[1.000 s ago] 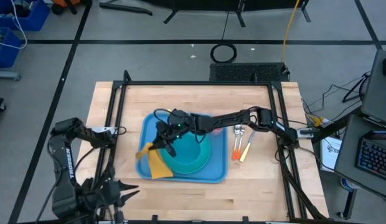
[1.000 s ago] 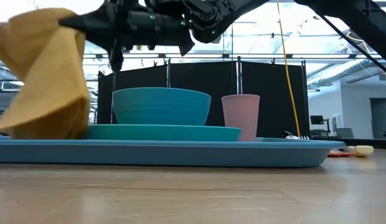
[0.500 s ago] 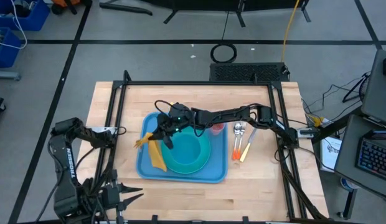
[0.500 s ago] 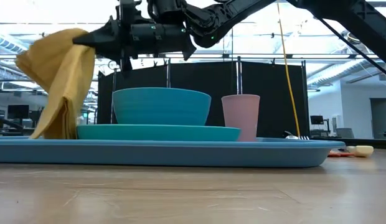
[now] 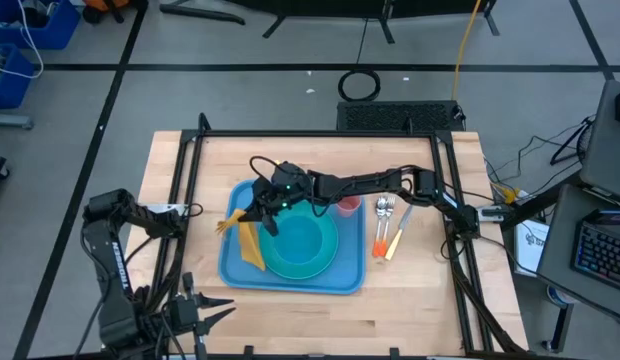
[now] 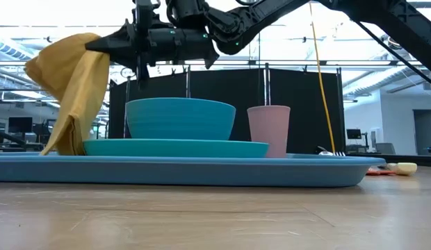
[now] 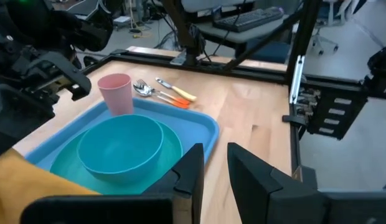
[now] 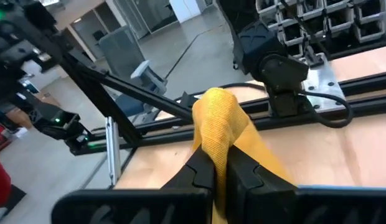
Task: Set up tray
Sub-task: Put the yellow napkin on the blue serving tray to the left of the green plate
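Observation:
The light-blue tray [image 5: 233,275] lies mid-table and carries a teal plate [image 6: 201,147], a teal bowl [image 6: 179,118] and a pink cup [image 6: 268,128]. My right gripper [image 6: 97,43] reaches from the table's right across the tray. It is shut on an orange-yellow napkin [image 6: 73,90] above the tray's left part. The napkin's lower end [image 6: 59,148] touches the tray. My left gripper [image 7: 215,168] waits open above the table's front-left part, nothing between its fingers. My right gripper pinches a bunched fold of the napkin [image 8: 216,127] between its two fingers, several layers thick. The fingers come in about level from the table's right. The napkin hangs slack below them in a narrow drape, with only its bottom end on the tray.
Metal cutlery [image 5: 385,210] and two orange-handled pieces [image 5: 387,240] lie on the bare wood right of the tray. A black frame [image 5: 190,180] runs along the table's left, far and right sides. Open wood lies near the front edge.
My right gripper has moved a little toward the table's far edge, still shut on the napkin. The napkin was broad and partly spread over the tray's left part. It now hangs as a narrower drape with less of it on the tray.

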Robot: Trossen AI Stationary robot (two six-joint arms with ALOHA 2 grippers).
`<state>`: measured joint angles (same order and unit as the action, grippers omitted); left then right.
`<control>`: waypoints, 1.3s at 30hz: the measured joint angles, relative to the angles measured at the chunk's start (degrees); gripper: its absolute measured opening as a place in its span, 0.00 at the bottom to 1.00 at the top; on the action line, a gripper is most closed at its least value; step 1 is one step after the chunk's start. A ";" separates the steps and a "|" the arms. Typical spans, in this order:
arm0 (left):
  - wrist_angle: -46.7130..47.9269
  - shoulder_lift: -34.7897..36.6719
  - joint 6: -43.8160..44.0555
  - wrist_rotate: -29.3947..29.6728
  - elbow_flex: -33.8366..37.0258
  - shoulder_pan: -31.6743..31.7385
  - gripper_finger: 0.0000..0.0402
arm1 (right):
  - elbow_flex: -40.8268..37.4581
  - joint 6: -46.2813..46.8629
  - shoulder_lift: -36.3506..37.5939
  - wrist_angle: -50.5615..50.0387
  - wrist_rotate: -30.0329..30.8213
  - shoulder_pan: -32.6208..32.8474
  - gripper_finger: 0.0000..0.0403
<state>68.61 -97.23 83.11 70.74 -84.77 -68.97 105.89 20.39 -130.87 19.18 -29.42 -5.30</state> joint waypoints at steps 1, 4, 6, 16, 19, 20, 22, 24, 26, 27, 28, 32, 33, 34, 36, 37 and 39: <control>-0.95 0.00 -0.03 0.35 0.51 0.00 0.19 | 0.00 0.01 0.00 0.39 -1.80 0.08 0.00; -3.37 0.00 -0.84 0.51 1.80 0.00 0.19 | 0.00 2.79 -0.02 4.62 -6.65 0.71 0.00; -4.43 0.00 -0.90 1.50 2.42 0.00 0.19 | 0.00 4.88 -0.02 9.51 -8.96 1.13 0.00; -6.17 0.00 -1.98 1.75 2.60 -0.01 0.19 | 0.08 20.57 0.23 23.79 -21.74 2.49 0.00; -6.15 0.00 -2.38 1.73 2.60 -0.11 0.19 | 0.02 14.08 0.09 9.85 -16.68 1.88 0.00; -6.15 0.00 -2.31 1.50 2.60 -0.11 0.19 | 0.00 11.31 0.06 5.71 -14.60 1.68 0.00; -6.15 0.00 -2.23 1.29 2.60 -0.11 0.19 | -0.04 6.87 -0.02 -0.94 -12.33 1.09 0.00; -6.15 0.00 -2.38 1.32 2.60 -0.11 0.19 | -0.07 4.07 -0.02 -4.67 -12.29 0.79 0.00; -6.15 0.00 -2.39 1.29 2.60 -0.11 0.19 | -0.07 3.13 -0.02 -5.53 -12.72 0.83 0.00; -6.14 0.00 -2.45 1.33 2.60 -0.11 0.19 | -0.07 3.17 -0.02 -5.53 -12.95 0.85 0.00; -6.13 0.00 -2.86 1.37 2.60 -0.11 0.19 | -0.07 3.49 -0.02 -5.39 -14.00 0.86 0.00; -6.11 0.00 -3.61 1.76 2.60 0.00 0.19 | -0.07 8.71 -0.02 -0.12 -22.68 0.79 0.00; -6.11 0.00 -3.68 1.74 2.60 0.00 0.19 | -0.07 10.73 -0.02 1.73 -24.02 0.70 0.00; -6.11 0.00 -3.87 1.73 2.60 0.00 0.19 | -0.05 12.36 0.02 3.42 -24.85 0.64 0.00; -6.07 0.00 -3.93 1.72 2.60 0.00 0.19 | -0.04 15.87 0.04 6.91 -27.36 0.47 0.00; -6.04 0.00 -3.95 1.56 2.60 0.00 0.19 | -0.04 18.24 0.01 9.12 -29.99 0.37 0.00; -5.99 0.00 -4.57 1.34 2.60 0.00 0.19 | -0.04 23.22 -0.02 13.86 -36.24 0.12 0.00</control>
<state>62.61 -97.23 78.55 72.07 -82.17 -68.97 105.84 43.61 -130.89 33.05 -65.66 -5.18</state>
